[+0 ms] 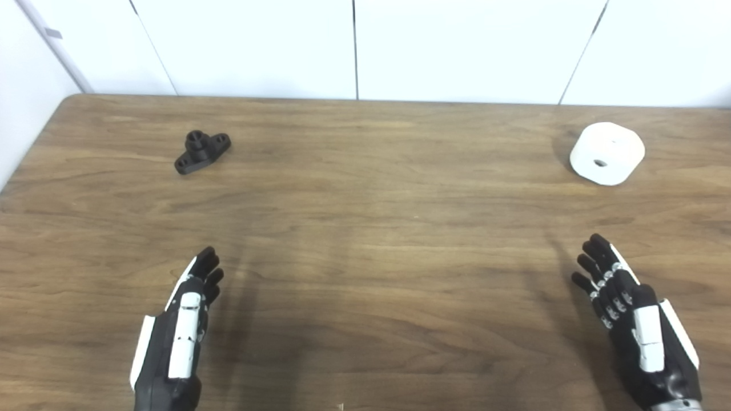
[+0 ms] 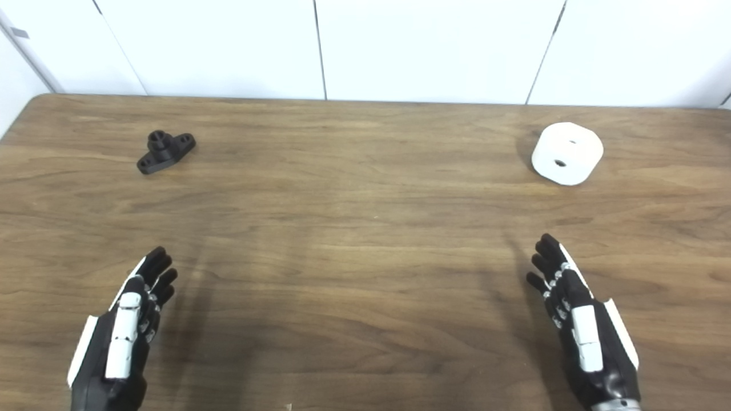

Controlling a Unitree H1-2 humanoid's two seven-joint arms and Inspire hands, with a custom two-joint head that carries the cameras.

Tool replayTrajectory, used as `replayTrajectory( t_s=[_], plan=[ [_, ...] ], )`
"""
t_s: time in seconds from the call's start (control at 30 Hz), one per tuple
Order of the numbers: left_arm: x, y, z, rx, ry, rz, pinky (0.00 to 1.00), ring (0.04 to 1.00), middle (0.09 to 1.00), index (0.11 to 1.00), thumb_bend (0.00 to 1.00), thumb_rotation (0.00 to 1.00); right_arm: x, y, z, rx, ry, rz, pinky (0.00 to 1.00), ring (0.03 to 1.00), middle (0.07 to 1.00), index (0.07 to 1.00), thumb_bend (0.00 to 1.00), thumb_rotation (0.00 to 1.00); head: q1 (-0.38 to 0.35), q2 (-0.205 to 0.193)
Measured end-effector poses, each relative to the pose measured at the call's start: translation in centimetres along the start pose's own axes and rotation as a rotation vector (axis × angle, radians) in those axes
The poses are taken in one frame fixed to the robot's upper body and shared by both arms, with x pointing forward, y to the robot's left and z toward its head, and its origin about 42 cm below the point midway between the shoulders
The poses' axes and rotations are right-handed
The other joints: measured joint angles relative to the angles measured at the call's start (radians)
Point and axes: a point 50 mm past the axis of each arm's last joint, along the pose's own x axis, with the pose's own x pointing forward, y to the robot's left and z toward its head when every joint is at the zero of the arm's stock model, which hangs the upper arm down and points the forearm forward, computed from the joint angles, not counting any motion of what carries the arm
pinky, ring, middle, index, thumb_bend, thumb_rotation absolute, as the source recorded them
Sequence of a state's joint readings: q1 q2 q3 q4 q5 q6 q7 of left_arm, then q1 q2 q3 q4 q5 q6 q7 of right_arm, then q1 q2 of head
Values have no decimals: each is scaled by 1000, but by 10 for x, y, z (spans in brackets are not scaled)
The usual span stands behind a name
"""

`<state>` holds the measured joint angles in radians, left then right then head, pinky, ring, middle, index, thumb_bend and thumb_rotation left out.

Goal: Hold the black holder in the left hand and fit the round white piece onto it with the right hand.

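Observation:
The black holder (image 1: 202,150) lies flat on the wooden table at the far left, its short post pointing up. The round white piece (image 1: 607,153) with a centre hole lies on the table at the far right. My left hand (image 1: 181,325) is open and empty near the front left, well short of the holder. My right hand (image 1: 625,311) is open and empty near the front right, well short of the white piece. Both hands hover edge-on with fingers stretched forward.
The wooden table (image 1: 365,240) fills the view, with its rounded far left corner (image 1: 71,100) visible. A white panelled wall (image 1: 354,45) stands right behind its far edge.

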<state>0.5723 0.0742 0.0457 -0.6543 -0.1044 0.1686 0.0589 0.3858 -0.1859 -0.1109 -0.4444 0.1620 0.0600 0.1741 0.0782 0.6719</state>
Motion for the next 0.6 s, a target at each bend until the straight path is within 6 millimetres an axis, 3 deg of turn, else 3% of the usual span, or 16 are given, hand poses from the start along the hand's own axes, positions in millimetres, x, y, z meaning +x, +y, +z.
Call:
replayTrajectory(
  t_s=[0.6],
  plan=[
    [0, -1, 0, 9, 0, -3, 965, 943, 951, 936, 412, 930, 0, 0, 0, 0, 1, 1, 911, 948, 955, 955, 692, 1000, 21, -21]
  ],
)
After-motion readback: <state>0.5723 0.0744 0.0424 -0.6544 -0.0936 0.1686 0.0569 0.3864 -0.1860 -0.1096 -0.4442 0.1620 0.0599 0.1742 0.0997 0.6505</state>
